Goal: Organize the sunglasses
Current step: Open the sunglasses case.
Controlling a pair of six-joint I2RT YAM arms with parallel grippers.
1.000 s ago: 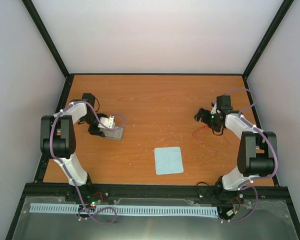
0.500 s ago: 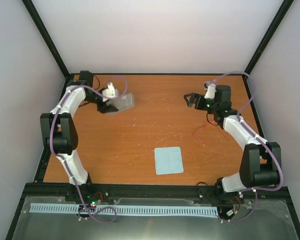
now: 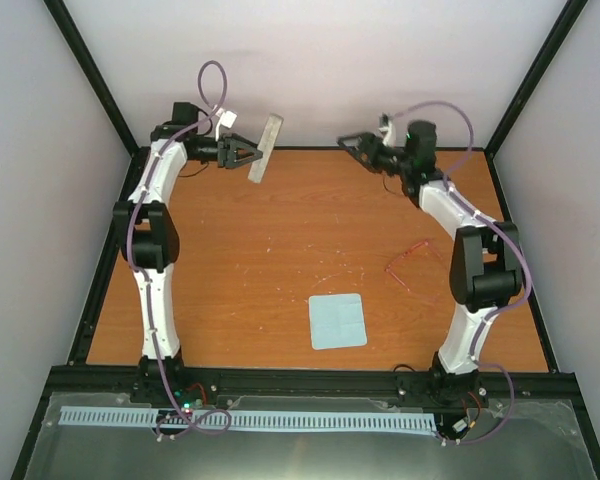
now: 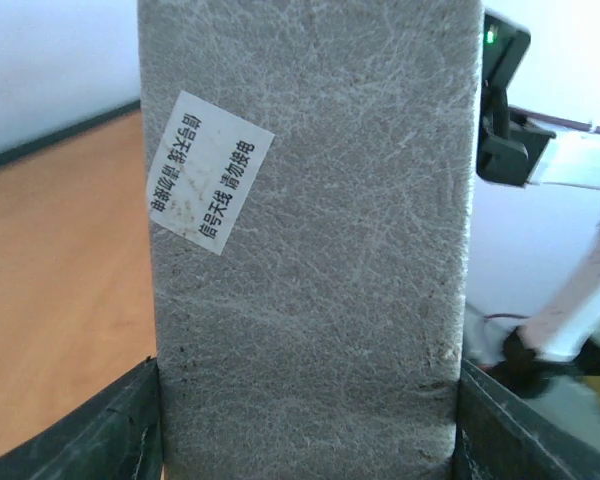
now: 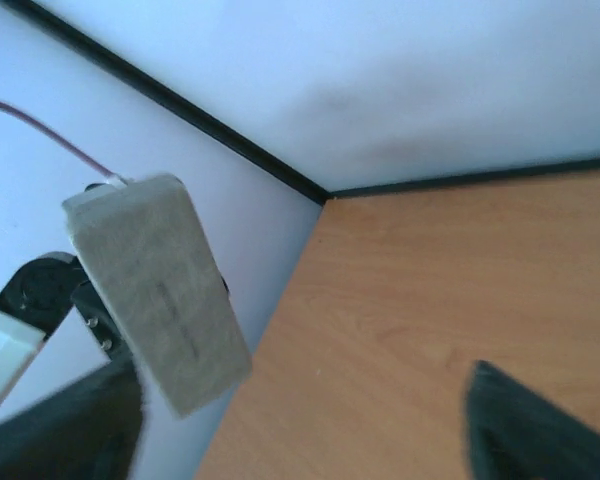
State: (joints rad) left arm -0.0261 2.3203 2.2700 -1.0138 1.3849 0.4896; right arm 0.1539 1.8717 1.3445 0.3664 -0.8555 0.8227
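From above, the sunglasses (image 3: 405, 262) show as a thin red-pink translucent frame with slim arms. They lie flat on the worktop (image 3: 280, 250) near its right edge, about halfway between the far and near edges and just beside the right arm. A light blue cloth (image 3: 337, 321) lies nearer the near edge, apart from them. The left arm stretches along the left edge to the far left corner. Its left tool (image 3: 245, 153) points right and is clamped on a grey case (image 3: 266, 148), which it holds tilted in the air above the far edge. The right arm reaches to the far edge, and the right tool (image 3: 352, 142) points left toward the case with a gap between them. A wide stretch of bare wood runs from the far edge down to the cloth.

The left wrist camera shows the case (image 4: 310, 280) filling the frame. It is textured grey with a white label (image 4: 210, 170), and a dark finger presses on each side.

In the right wrist camera, the right tool (image 5: 300, 410) has its fingers spread well apart with nothing between them. The case (image 5: 160, 290) hangs ahead of it, near the far left corner.
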